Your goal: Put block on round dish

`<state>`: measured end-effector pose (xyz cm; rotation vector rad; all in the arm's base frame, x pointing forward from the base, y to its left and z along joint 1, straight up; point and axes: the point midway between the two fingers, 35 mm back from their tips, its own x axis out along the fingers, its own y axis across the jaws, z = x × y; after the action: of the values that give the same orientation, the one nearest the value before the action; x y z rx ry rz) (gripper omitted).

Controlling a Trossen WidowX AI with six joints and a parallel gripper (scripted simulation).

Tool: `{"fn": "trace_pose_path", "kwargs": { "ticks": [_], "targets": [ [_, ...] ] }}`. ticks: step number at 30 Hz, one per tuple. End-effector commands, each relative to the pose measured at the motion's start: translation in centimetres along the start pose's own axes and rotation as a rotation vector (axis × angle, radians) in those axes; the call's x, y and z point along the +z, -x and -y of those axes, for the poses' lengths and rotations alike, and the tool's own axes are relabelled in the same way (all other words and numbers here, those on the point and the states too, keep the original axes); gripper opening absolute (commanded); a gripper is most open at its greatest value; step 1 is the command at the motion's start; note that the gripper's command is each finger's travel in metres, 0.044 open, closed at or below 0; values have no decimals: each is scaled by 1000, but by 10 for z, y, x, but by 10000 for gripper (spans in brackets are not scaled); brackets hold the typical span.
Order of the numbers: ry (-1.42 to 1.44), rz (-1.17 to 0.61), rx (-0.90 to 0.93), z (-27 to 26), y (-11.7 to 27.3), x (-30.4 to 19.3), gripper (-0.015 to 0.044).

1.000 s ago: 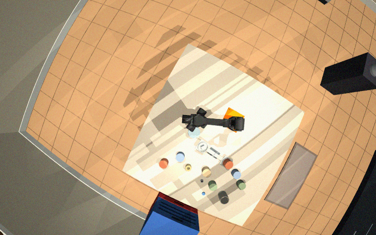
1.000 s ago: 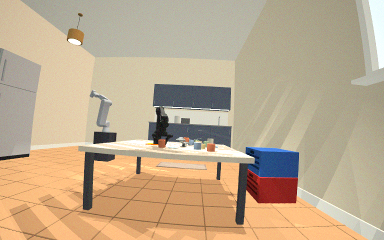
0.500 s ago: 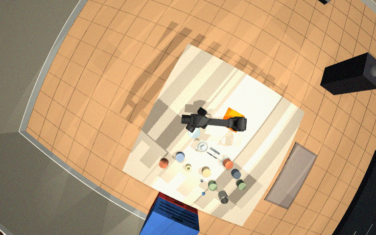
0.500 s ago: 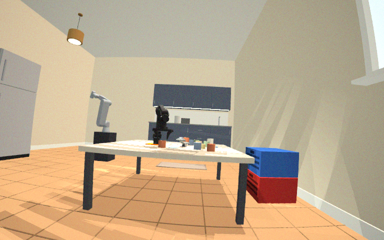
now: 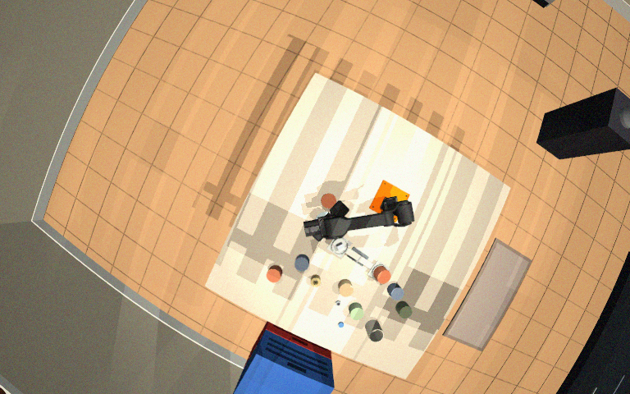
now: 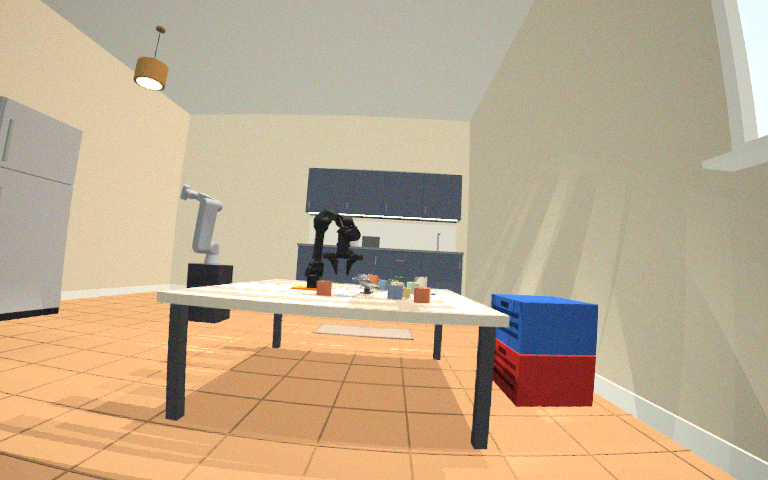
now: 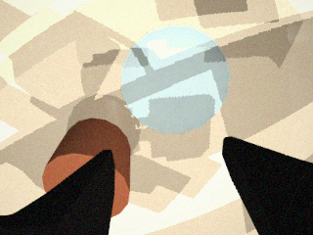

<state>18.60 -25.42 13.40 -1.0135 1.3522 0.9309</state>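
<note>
A red-brown cup (image 5: 328, 200) (image 6: 324, 287) (image 7: 100, 137) stands on the table beside the pale blue round dish (image 5: 322, 215) (image 7: 175, 78), not over it. The dish is bare in the wrist view. My gripper (image 6: 342, 273) (image 7: 168, 153) is open and empty, raised above the table; in the wrist view the left fingertip overlaps the cup from above. The other cup (image 5: 381, 274) (image 6: 372, 278) stands on the right end of the balance (image 5: 358, 255) (image 6: 365, 285). The balance's left pan (image 5: 339, 246) has no cup; a small mark shows on it, but I cannot tell whether it is the block.
A blue cylinder (image 5: 301, 263), an orange-red one (image 5: 274, 273) and a small yellow piece (image 5: 315, 280) stand beyond the balance's left end. Tan (image 5: 345, 287), green (image 5: 356, 310) and grey (image 5: 374, 330) cylinders stand beyond its middle. The arm's base is on an orange plate (image 5: 379, 196).
</note>
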Motion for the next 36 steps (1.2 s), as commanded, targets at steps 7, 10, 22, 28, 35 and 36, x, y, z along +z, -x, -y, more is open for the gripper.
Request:
{"fn": "trace_pose_path", "kwargs": {
  "ticks": [7, 10, 22, 28, 35, 36],
  "targets": [
    [-308, 26, 7, 50, 29, 105, 260],
    [-387, 31, 13, 56, 36, 133, 260],
    [-392, 32, 13, 56, 25, 135, 260],
    [-392, 32, 13, 56, 18, 135, 260],
    [-392, 32, 13, 56, 6, 136, 260],
    [-392, 32, 13, 56, 5, 136, 260]
  ]
}}
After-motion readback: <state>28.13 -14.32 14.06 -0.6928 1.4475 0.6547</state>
